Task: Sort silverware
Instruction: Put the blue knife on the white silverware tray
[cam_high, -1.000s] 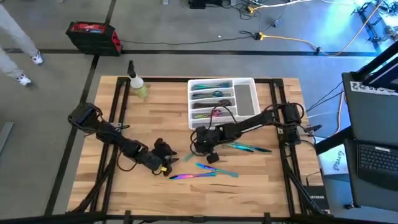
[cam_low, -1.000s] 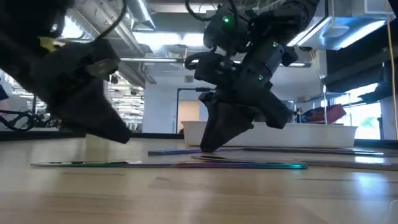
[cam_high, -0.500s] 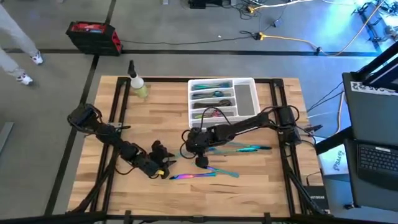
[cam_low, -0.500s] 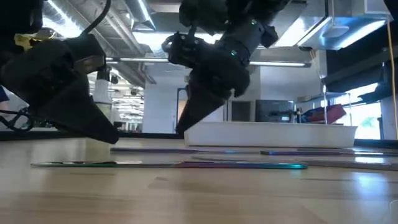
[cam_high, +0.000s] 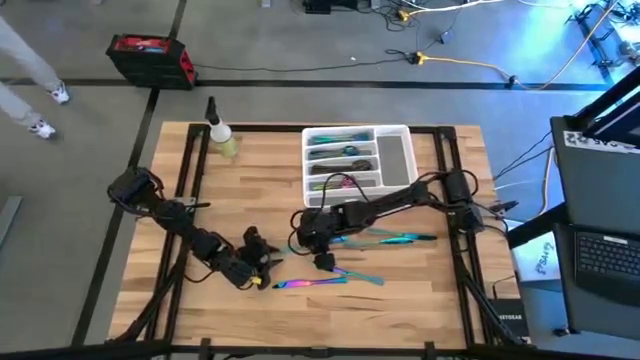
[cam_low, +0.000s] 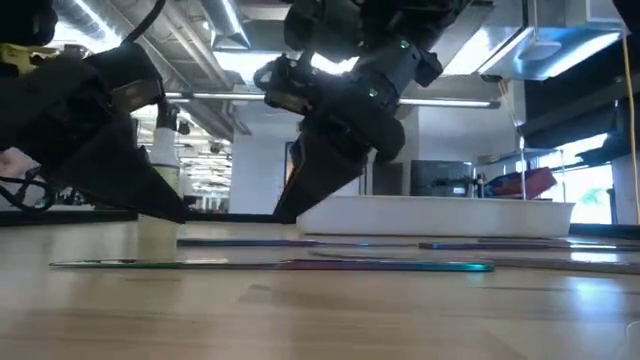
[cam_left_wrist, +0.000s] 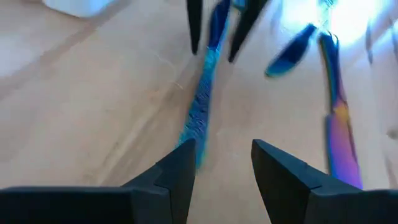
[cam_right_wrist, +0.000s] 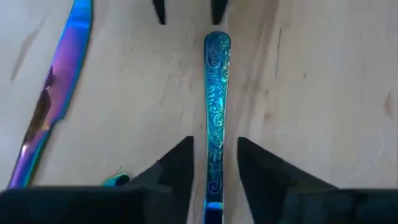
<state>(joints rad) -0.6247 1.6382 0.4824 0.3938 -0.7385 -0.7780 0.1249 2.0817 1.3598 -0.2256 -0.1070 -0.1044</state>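
Since the frame one second ago, your right pincer (cam_high: 322, 262) has stayed in about the same place, just in front of the white tray (cam_high: 395, 160). Its fingers (cam_right_wrist: 177, 165) stand apart, straddling the blue patterned handle (cam_right_wrist: 215, 118) lying flat on the wood. Your left pincer (cam_high: 262, 268) has edged back from that same piece and points at its far end, released, fingers (cam_left_wrist: 174, 171) spread and gripping nothing. Loose silverware remains on the table: a knife (cam_high: 305, 283) just beside the left pincer, and more pieces (cam_high: 395, 238) to the right. Sorted pieces (cam_high: 335, 141) lie in the tray's compartments.
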